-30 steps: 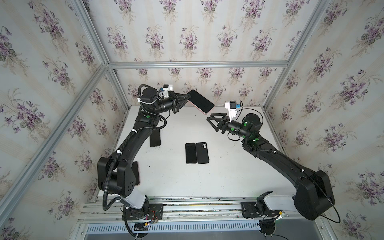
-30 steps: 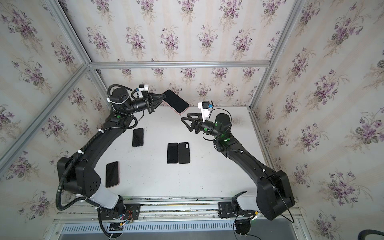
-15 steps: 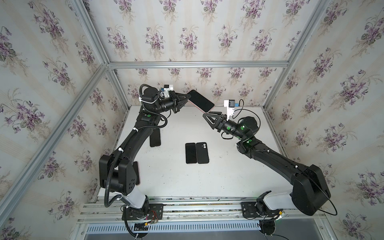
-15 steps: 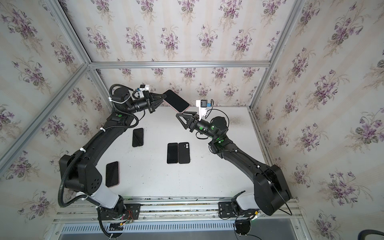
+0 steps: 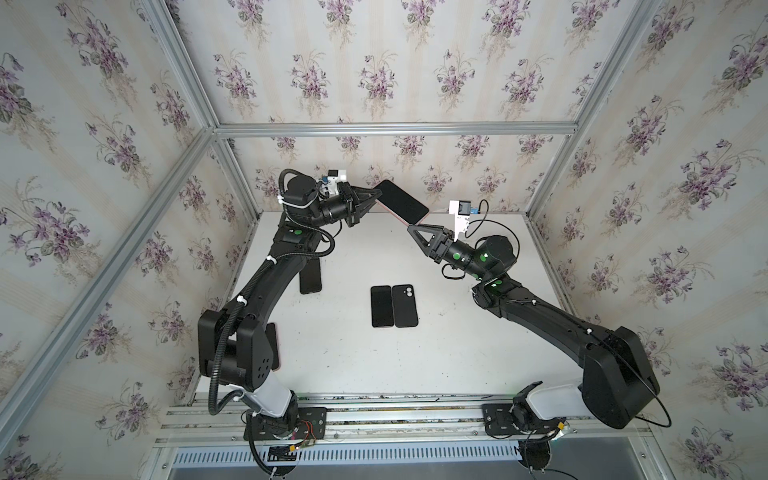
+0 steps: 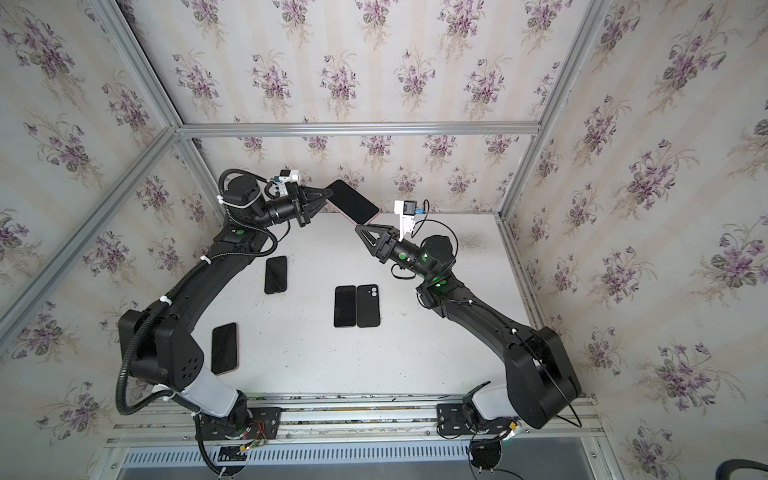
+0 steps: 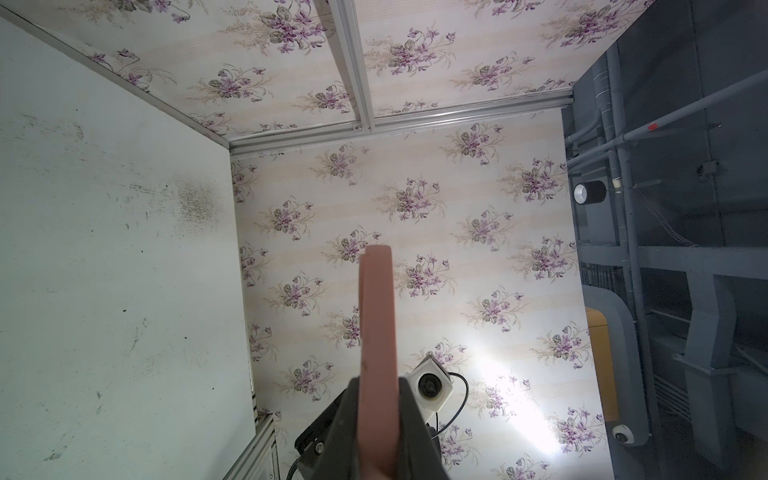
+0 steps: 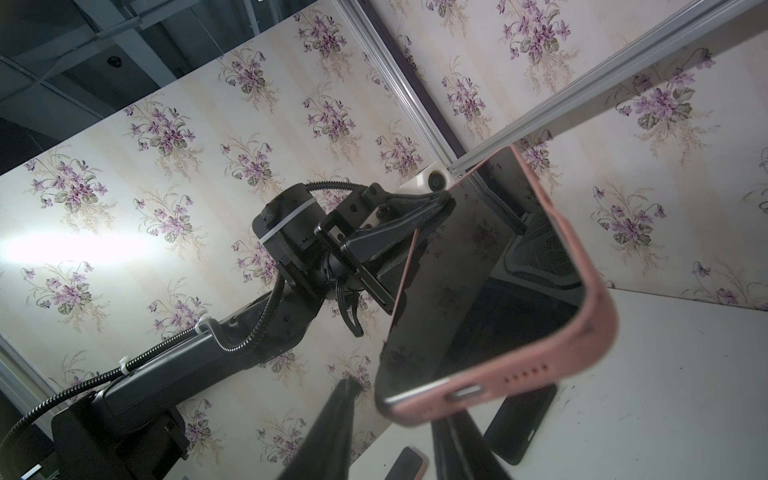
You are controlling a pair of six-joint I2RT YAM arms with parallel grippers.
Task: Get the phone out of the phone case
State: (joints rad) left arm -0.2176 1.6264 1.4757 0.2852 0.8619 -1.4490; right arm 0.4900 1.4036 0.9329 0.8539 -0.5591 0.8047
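One pink-edged phone point(image 6: 224, 348) lies nearest us on the table point(image 6: 415, 365), screen up, beside the left arm's base. Farther in, near the table's middle, we see two slabs touching side by side. One is a screen-up slab point(image 5: 382, 306); the other is a back-up slab point(image 5: 405, 306) with two lenses at its far corner. A dark phone point(image 6: 276, 274) lies beyond them to the left, close by the left arm.

Past these, in the air over the table's far part, we find the right gripper point(image 5: 410, 227). Its jaws stand apart, and the near corner of the phone point(image 5: 402, 200) sits just at its tips. In the right wrist view that corner lies between the fingers point(image 8: 332, 436), and we cannot tell whether either touches it.

The phone hangs clear of the table, tilted, its black glass screen turned up toward the top cameras and mirroring the room. The case point(image 8: 519, 376) is on it. It is a dull salmon pink and wraps the rim, with a port slot, a row of small holes in its near end and a few dark scuffs. Farthest off, by the back wall point(image 5: 415, 153), the left gripper point(image 5: 379, 193) is clamped on the phone's far end, one finger on each face.
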